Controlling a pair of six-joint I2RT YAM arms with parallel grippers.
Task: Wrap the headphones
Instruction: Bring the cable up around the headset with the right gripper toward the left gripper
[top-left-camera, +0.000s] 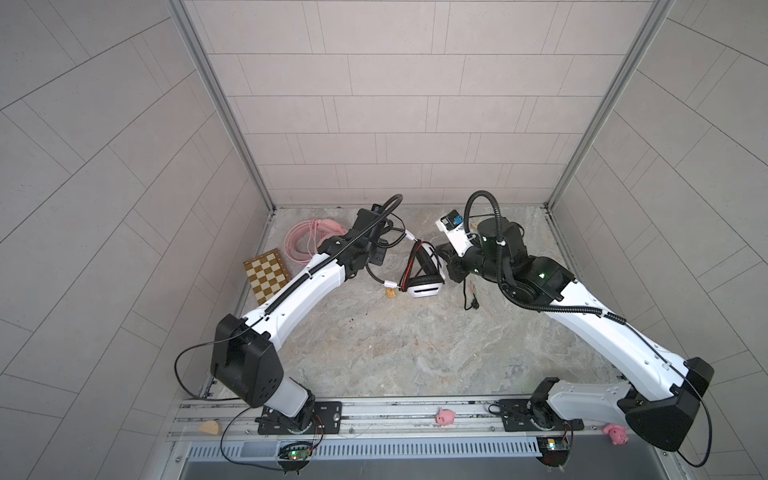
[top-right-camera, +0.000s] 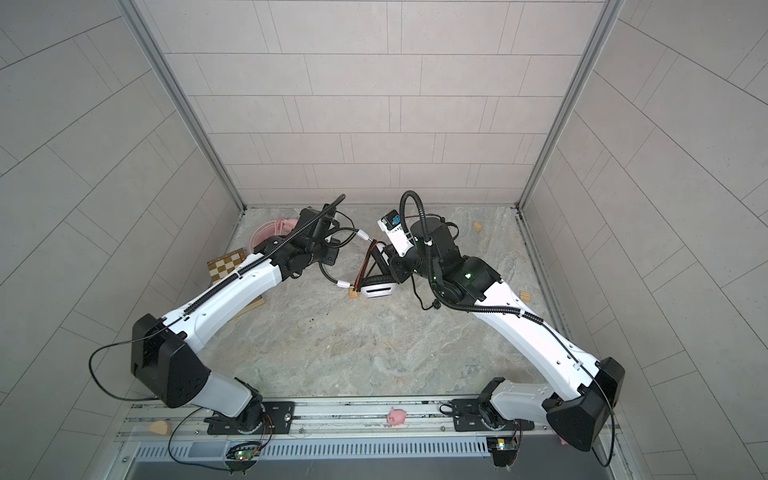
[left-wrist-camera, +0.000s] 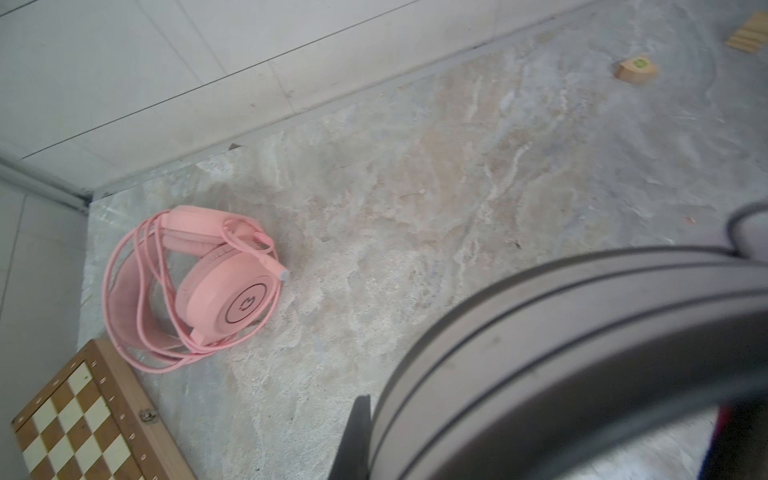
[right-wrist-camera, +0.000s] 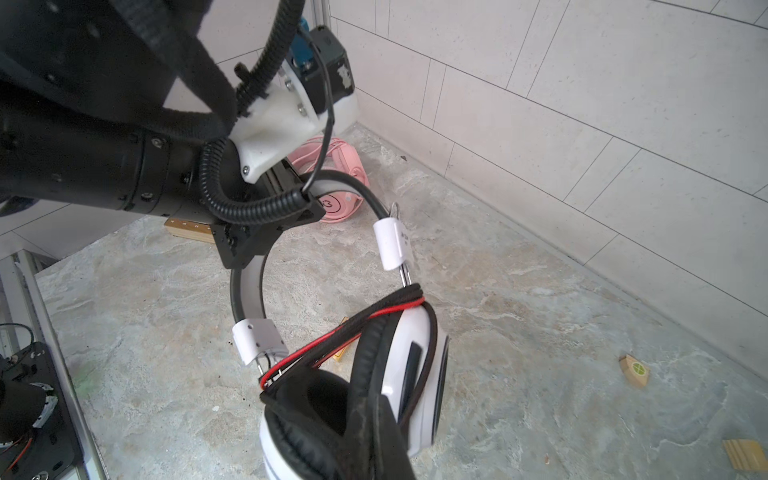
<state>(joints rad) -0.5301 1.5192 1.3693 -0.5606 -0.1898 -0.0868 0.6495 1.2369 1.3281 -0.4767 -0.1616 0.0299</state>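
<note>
White-and-black padded plastic headset (top-left-camera: 422, 286) held aloft by headband (left-wrist-camera: 540, 332) in clamped left gripper (top-left-camera: 375, 261) at nine o'clock, likely giving shut right gripper (top-left-camera: 445, 266), at three, winding room.

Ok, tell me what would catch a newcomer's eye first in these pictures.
The white-and-black headset is held up over the far middle of the table. The left gripper is shut on its headband, and the right gripper is shut close beside its ear cups. Next comes the pink headset in the far left corner, its cable looped around it, beside a chessboard.
</note>
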